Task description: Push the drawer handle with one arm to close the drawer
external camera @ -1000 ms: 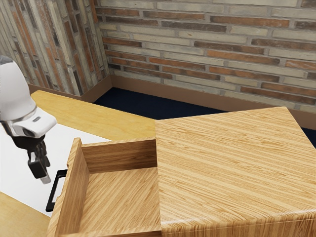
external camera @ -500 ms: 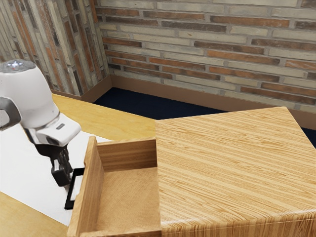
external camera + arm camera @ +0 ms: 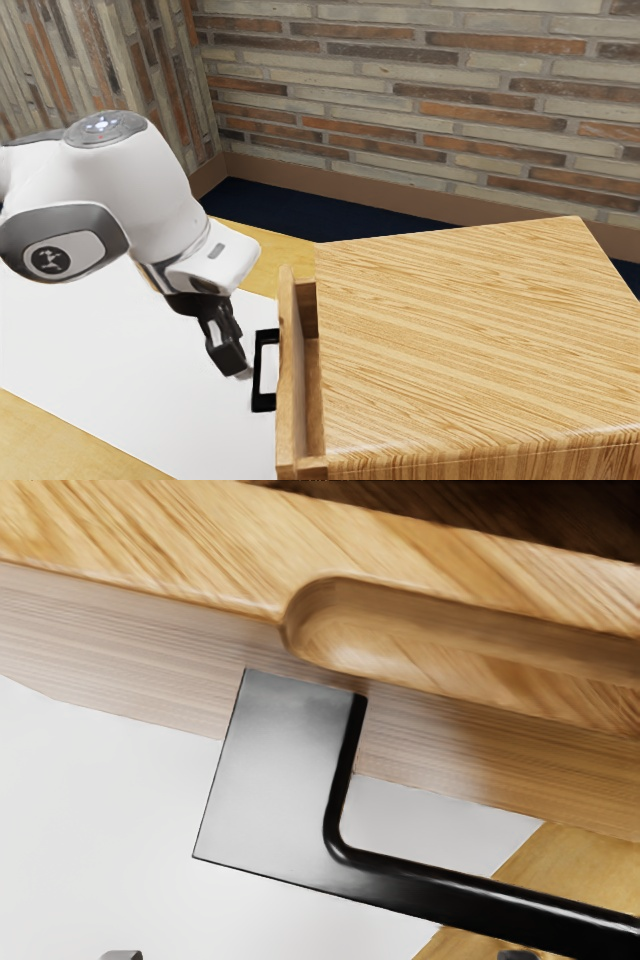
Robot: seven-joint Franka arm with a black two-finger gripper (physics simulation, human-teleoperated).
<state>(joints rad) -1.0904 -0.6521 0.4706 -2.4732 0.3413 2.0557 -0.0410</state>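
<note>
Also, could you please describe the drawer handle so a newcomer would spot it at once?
Find the big wooden cabinet at the exterior view's right; its drawer front faces the arm. The handle is the squared loop on that front, black like the nearby gripper but open-centred.

A pale wooden table point(image 3: 40, 440) bears a flat white sheet point(image 3: 110, 360) and a wood-grained cabinet point(image 3: 470, 340).

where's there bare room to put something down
The cabinet top is bare from edge to edge. So is the white surface between the arm and the wooden strip nearest the camera. It's crowded at the drawer front, where the gripper is close to the handle.
</note>
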